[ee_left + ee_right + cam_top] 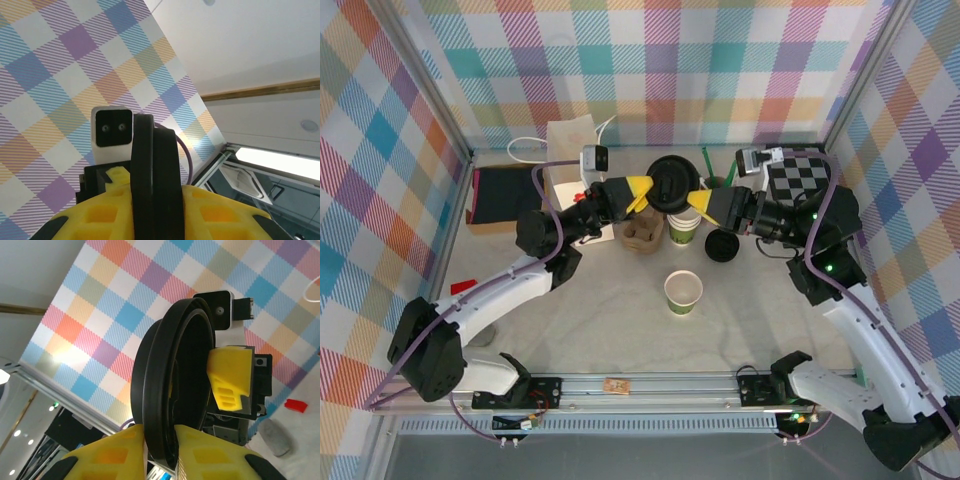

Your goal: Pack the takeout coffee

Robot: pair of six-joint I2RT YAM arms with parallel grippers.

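— Two hands on one round black plastic lid (670, 185): what is the risk?
— Uneven release. The left hand (646, 191) and right hand (694, 202) face each other, each clamped on an opposite rim edge, raised over the table (580, 320). A pull from either side could bend or drop the lid. The small green paper cup with white rim (683, 291) stands open, nearer the bases, well apart.
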